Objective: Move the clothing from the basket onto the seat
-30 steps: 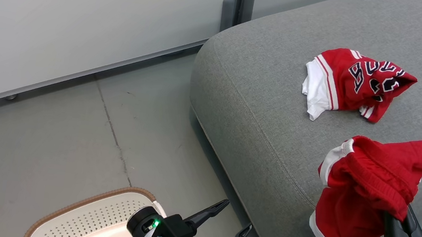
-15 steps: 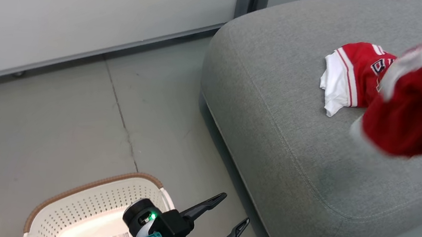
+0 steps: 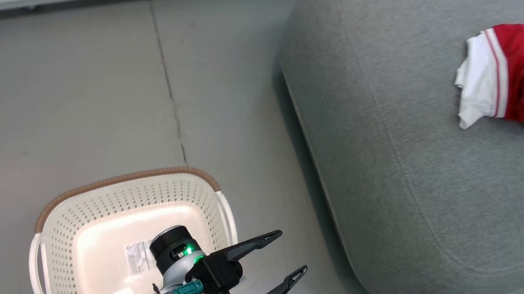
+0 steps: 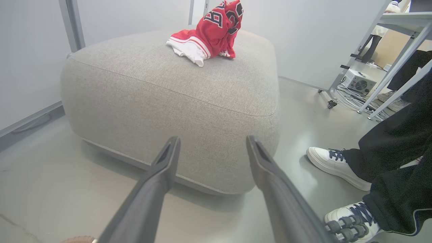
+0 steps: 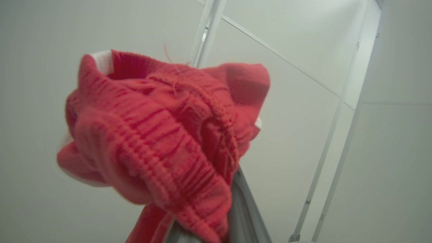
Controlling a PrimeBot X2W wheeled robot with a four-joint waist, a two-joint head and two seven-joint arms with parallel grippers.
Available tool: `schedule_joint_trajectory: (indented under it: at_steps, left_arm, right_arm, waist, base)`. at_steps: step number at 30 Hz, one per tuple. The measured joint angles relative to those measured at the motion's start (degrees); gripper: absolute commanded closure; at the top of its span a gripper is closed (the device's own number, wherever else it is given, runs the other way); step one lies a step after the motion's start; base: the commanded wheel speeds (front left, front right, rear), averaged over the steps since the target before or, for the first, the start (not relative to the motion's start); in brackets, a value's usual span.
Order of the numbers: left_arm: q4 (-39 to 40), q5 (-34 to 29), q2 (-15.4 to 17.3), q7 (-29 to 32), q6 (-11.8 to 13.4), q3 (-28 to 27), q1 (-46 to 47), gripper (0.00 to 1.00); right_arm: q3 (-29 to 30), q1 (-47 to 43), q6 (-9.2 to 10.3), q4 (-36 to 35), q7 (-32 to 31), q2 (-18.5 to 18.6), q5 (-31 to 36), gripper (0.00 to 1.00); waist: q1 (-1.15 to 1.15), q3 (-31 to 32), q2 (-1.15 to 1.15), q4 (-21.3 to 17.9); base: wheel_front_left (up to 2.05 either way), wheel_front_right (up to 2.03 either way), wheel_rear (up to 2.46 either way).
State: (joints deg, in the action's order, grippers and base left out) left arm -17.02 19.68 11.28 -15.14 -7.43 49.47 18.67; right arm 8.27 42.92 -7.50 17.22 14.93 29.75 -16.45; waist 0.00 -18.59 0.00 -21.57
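The crumpled bright red fabric jersey with white stripe trim (image 3: 519, 74) bears large black characters edged in white. Its folds break them up, so no whole word or number can be read. Inside the oval cream-white perforated plastic basket (image 3: 134, 196), a white printed label sticker (image 3: 136, 256) carries print too small to read.

Bright even light, glare in basket (image 3: 134, 196), blurred red garment (image 5: 152, 141)

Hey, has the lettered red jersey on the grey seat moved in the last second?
No. The lettered jersey lies crumpled in the same spot on the seat, white edge toward the same corner; the camera shifted instead.
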Motion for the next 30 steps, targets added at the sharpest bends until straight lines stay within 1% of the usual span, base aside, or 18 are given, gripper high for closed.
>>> schedule_joint_trajectory:
  at_steps: [4, 7, 11, 12, 15, 21, 23, 25, 30]
  left_arm:
    - [0.08, -0.27, 0.44, 0.0, 0.0, 2.2, 1.74, 0.0]
    - [0.15, -0.42, 0.75, -0.01, 0.0, 2.98, 3.12, 0.0]
    - [0.48, -0.44, 1.05, -0.01, 0.0, 3.87, 4.47, 0.0]
    - [0.48, -0.44, 1.05, -0.01, 0.0, 3.87, 4.47, 0.0]
    - [0.93, -0.44, 1.3, -0.01, 0.0, 4.05, 5.36, 0.0]
    - [1.18, -0.79, 2.01, 0.0, 0.0, 4.11, 6.66, 0.0]
    - [1.24, -0.94, 1.89, 0.0, 0.0, 3.8, 6.77, 0.0]
    - [1.72, -0.94, 1.57, -0.01, 0.0, 2.27, 6.76, 0.0]
    - [2.07, -2.05, 1.25, 0.0, 0.0, 0.47, 6.39, 0.0]
  right_arm:
    - [3.85, 6.06, 0.01, 11.43, -0.02, 2.05, -0.76, 1.0]
    - [5.75, 9.96, 0.01, 18.06, -0.01, 2.14, -1.8, 1.0]
    - [7.61, 13.38, 0.01, 27.17, -0.02, 2.47, -1.1, 1.0]
    - [7.61, 13.38, 0.01, 27.17, -0.02, 2.47, -1.1, 1.0]
    - [7.84, 15.4, 0.01, 30.81, -0.02, 2.49, -0.1, 1.0]
    - [7.87, 15.75, 0.01, 35.88, -0.01, -0.16, 1.54, 1.0]
    - [9.36, 15.22, 0.01, 39.86, -0.02, -0.3, 1.25, 1.0]
    - [10.09, 15.18, 0.02, 43.85, -0.03, -0.37, 0.71, 1.0]
    - [12.58, 16.34, 0.01, 52.0, -0.05, 0.73, 0.73, 1.0]
  waist:
    - [0.0, -3.02, 0.0, 1.54]
    - [0.0, -5.13, 0.0, 2.84]
    - [0.0, -7.78, 0.0, 4.23]
    - [0.0, -7.78, 0.0, 4.23]
    - [0.0, -9.63, 0.0, 5.18]
    - [0.0, -12.86, 0.0, 6.42]
    - [0.0, -13.43, 0.0, 7.03]
    - [0.0, -13.98, 0.0, 7.57]
    - [0.0, -15.66, 0.0, 8.36]
  base:
    - [0.0, 0.0, 0.0]
    - [0.0, 0.0, 0.0]
    - [0.0, 0.0, 0.0]
    - [0.0, 0.0, 0.0]
    - [0.0, 0.0, 0.0]
    - [0.0, 0.0, 0.0]
    - [0.0, 0.0, 0.0]
    - [0.0, 0.0, 0.0]
    - [0.0, 0.0, 0.0]
